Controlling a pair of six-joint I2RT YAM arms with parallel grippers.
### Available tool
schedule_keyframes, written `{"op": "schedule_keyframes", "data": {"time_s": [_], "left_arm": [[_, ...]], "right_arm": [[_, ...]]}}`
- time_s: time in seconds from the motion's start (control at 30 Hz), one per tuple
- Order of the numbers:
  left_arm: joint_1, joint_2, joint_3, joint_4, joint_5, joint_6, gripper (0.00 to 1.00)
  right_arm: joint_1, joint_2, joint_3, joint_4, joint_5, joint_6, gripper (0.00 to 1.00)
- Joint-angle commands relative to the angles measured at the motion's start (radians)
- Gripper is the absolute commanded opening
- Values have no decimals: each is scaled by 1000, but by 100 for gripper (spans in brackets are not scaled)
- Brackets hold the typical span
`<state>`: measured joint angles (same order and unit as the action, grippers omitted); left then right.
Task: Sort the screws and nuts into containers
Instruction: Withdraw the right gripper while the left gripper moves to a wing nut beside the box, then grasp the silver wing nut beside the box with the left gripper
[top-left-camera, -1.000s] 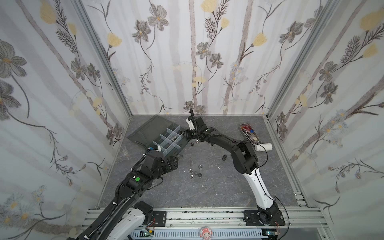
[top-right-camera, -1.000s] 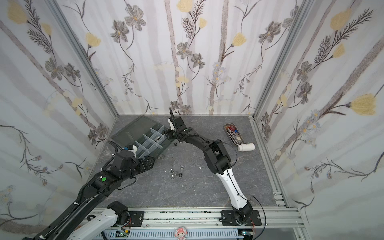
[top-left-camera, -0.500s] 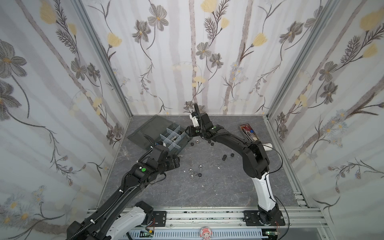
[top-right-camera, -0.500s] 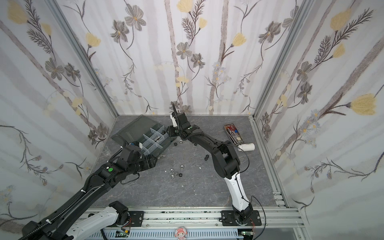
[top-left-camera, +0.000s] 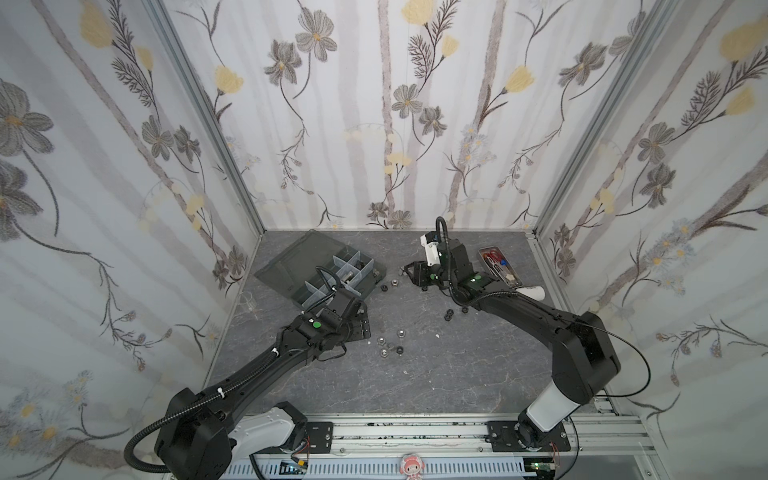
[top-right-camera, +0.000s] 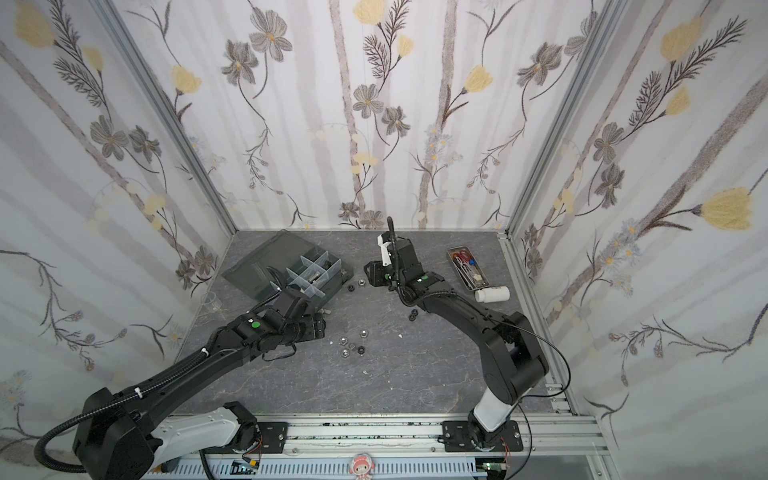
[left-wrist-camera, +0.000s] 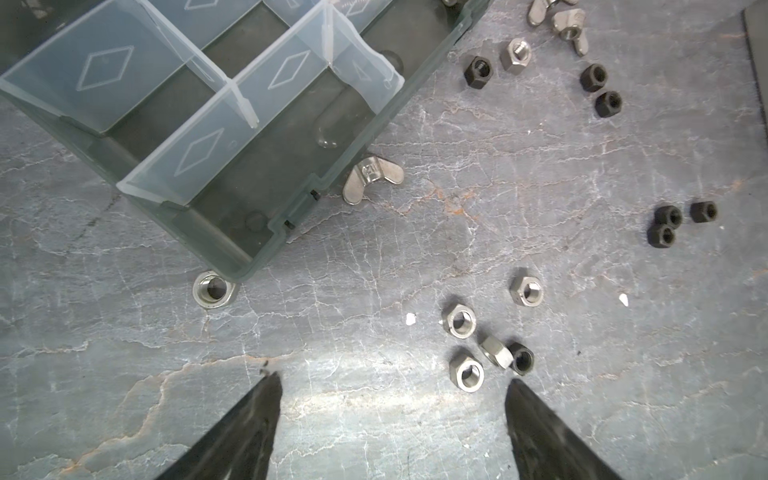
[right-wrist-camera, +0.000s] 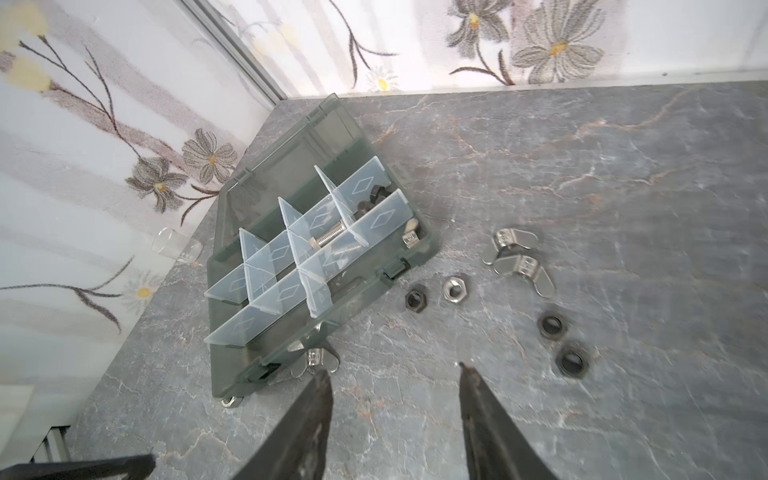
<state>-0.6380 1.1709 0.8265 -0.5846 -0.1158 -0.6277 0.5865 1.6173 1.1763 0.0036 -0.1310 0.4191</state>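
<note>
The smoky-grey organizer box (top-left-camera: 291, 266) lies open at the back left, and clear dividers split it into containers (right-wrist-camera: 357, 303). A silver screw (right-wrist-camera: 332, 237) and black screws (right-wrist-camera: 374, 195) lie in the far compartments, with a wing nut (right-wrist-camera: 411, 235) beside them. Loose nuts cover the table: a silver and black cluster (left-wrist-camera: 459, 320) (top-left-camera: 388, 343), black nuts (left-wrist-camera: 665, 226), wing nuts (right-wrist-camera: 519, 257). One silver nut (left-wrist-camera: 214, 289) is tucked under the box corner. My left gripper (left-wrist-camera: 394, 378) stands open above bare table beside the cluster. My right gripper (right-wrist-camera: 392, 369) is open and empty to the right of the box.
A narrow metal tray (top-left-camera: 498, 266) with red-handled scissors sits at the back right, with a white bottle (top-left-camera: 532, 293) lying just in front of it. A small clear cup (top-left-camera: 248, 299) stands by the left wall. White specks (left-wrist-camera: 410, 318) dot the table.
My right gripper has drawn back to the right, away from the box's edge, and its jaws have widened. My left gripper has edged toward the nut cluster.
</note>
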Motion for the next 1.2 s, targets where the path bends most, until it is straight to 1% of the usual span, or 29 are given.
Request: {"op": "schedule_keyframes", "data": {"time_s": [0.0,0.23,0.47,0.67,0.93,1.17], "left_arm": [[-2,32,4,39,-60,17,85],[-8,121,-4,93,-83,17,85],[-12,295,57,125,-144,16,87],[-13,432,109,183,-155,2,88],[-11,584,179,237,-191,14,86],[-6,661,214,266,-234,2,85]], "right_arm": [[-19,-86,-88,100,20,19,51],[-34,-206,-195,107,34,19,52],[-36,-270,-253,109,43,21,53],[-40,-320,-300,109,54,17,53],[-45,-357,-320,71,48,-10,53],[-59,-379,-315,45,40,-29,54]]}}
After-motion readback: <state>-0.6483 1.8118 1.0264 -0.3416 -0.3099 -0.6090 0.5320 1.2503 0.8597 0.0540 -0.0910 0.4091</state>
